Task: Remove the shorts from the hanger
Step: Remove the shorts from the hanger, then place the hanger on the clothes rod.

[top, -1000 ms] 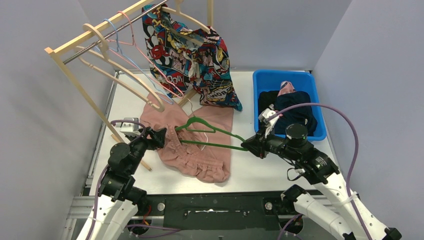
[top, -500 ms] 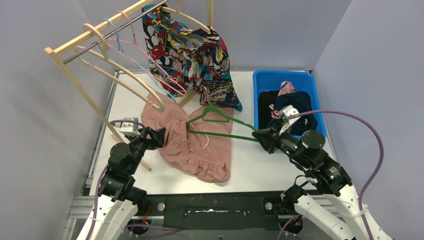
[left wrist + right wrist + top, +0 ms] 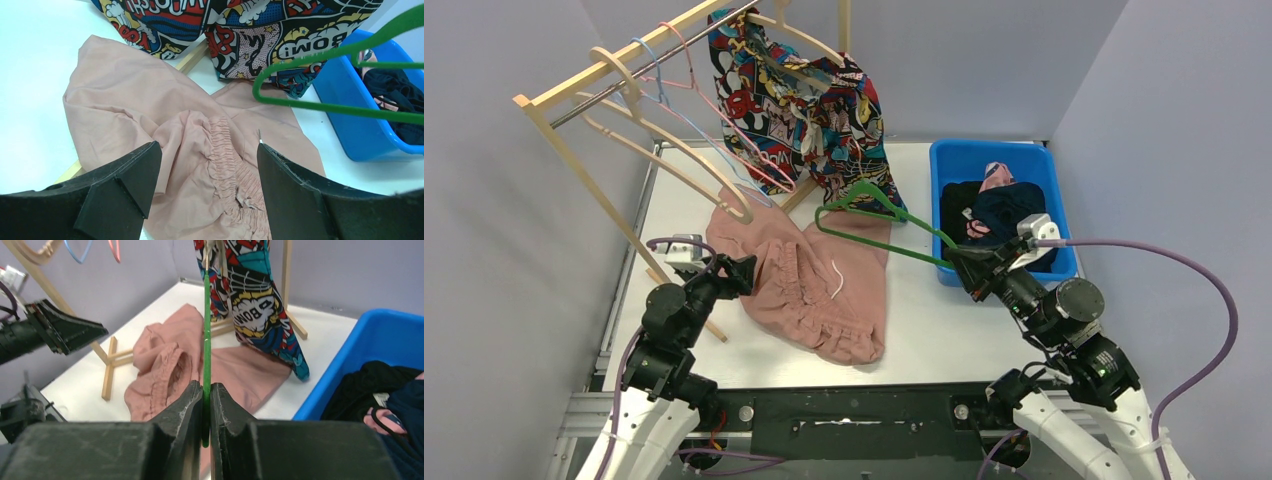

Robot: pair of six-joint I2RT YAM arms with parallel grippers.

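- Your right pincer (image 3: 206, 390) is clamped shut on the bare green hanger (image 3: 884, 244), holding it in the air above the desk (image 3: 944, 330), beside the blue bin (image 3: 989, 146) at the far right corner.
- Your left pincer (image 3: 207, 155) stands wide open and empty, high above the desk at the left side of the dusty pink shorts (image 3: 814, 285). They lie crumpled mid-desk, toward the left edge, off any hanger.
- The comic-print shorts (image 3: 809, 110) hang on the rack (image 3: 574, 85) by the far edge.
- They look light, limp and likely to snag, so I'd pinch the waistband beside the hanger's shoulder.
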